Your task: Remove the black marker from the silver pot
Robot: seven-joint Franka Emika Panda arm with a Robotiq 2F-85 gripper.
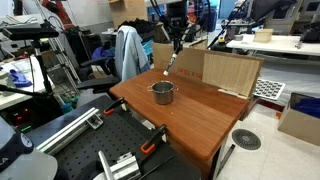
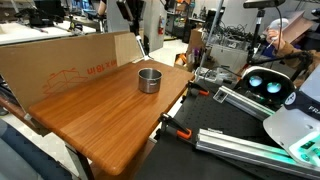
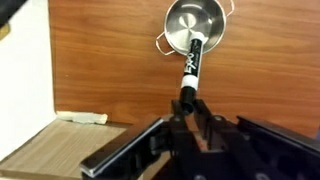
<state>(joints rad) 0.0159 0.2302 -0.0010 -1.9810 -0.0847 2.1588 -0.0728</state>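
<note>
The silver pot stands upright on the wooden table; it also shows in the other exterior view and at the top of the wrist view. My gripper hangs well above the pot, near the cardboard, and is shut on the black marker. In the wrist view the marker sticks out from between the fingers, its far tip pointing over the pot. The marker hangs clear of the pot below the gripper.
A cardboard sheet stands along the table's far edge. A grey jacket hangs on a chair beside the table. Clamps and metal rails lie by the table's edge.
</note>
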